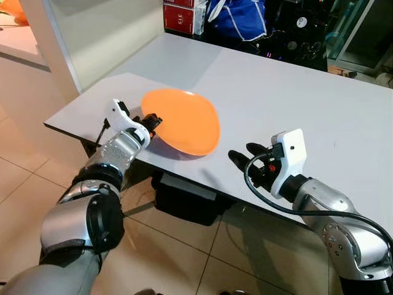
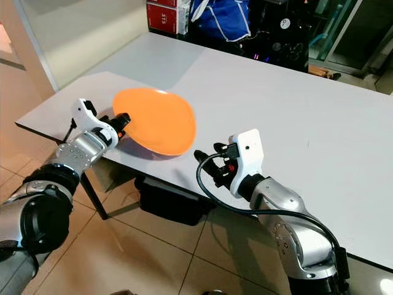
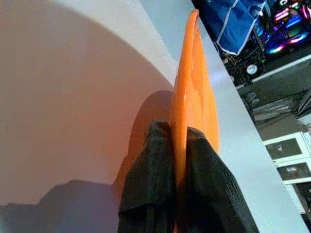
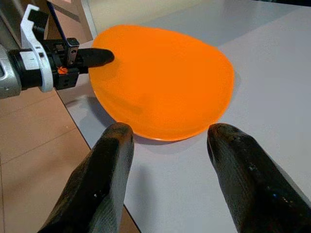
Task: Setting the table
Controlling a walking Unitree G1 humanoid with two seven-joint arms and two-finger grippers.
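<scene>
Left claw (image 1: 153, 122) pinches the near rim of the orange plate (image 1: 184, 120), one finger on each face. The plate is tilted, its far edge down on the white counter (image 1: 295, 98) near the front left corner. Right claw (image 4: 167, 145) spread open, hovering over the counter beside the plate, not touching it.

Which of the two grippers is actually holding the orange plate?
The left gripper: its fingers pinch the orange plate by the rim, while the right gripper waits open, apart.
</scene>
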